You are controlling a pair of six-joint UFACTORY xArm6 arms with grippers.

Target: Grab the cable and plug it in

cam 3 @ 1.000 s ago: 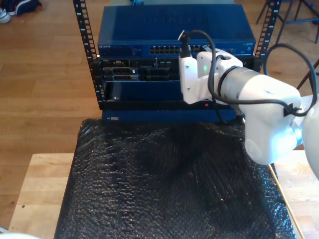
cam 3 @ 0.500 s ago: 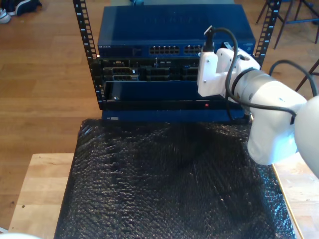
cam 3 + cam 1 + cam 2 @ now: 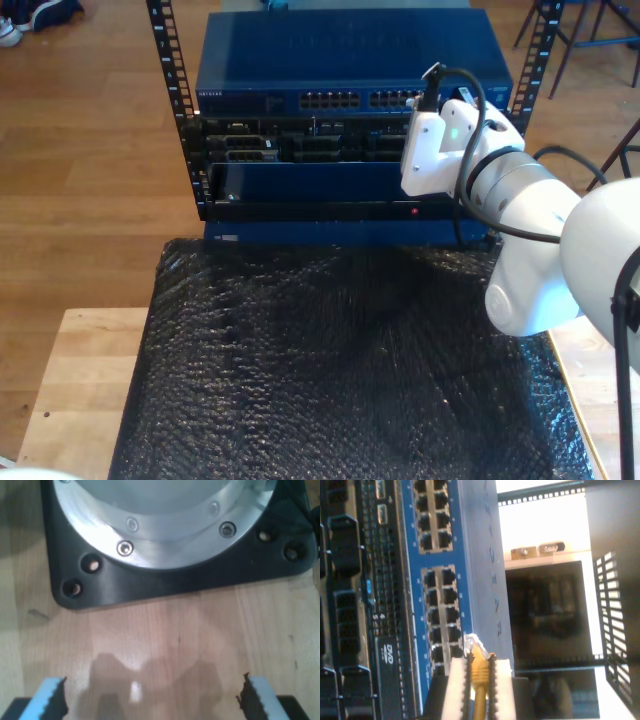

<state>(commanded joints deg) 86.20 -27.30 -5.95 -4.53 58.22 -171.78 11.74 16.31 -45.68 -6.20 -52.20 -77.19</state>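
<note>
Second wrist view: my second gripper (image 3: pixel 479 680) pinches the cable (image 3: pixel 479 700) just behind its plug (image 3: pixel 474 644).

Pressed between the two pale pads (image 3: pixel 454 685), the yellow cable runs back toward the wrist, and its small clear plug sticks out just past the fingertips, close in front of a block of ports (image 3: pixel 442 612) on the blue switch (image 3: pixel 482 545); I cannot tell whether the plug touches a port. Beside the switch sits darker rack gear with drive bays (image 3: pixel 342 610). In the exterior view the second arm (image 3: pixel 500 190) reaches over the black bubble wrap (image 3: pixel 340 370) to the switch's (image 3: pixel 350 60) port row. My first gripper (image 3: pixel 150 695) is spread wide over a wooden tabletop (image 3: pixel 165 630), ahead of it a black base plate (image 3: pixel 165 580) carrying a round metal flange (image 3: pixel 165 515).
</note>
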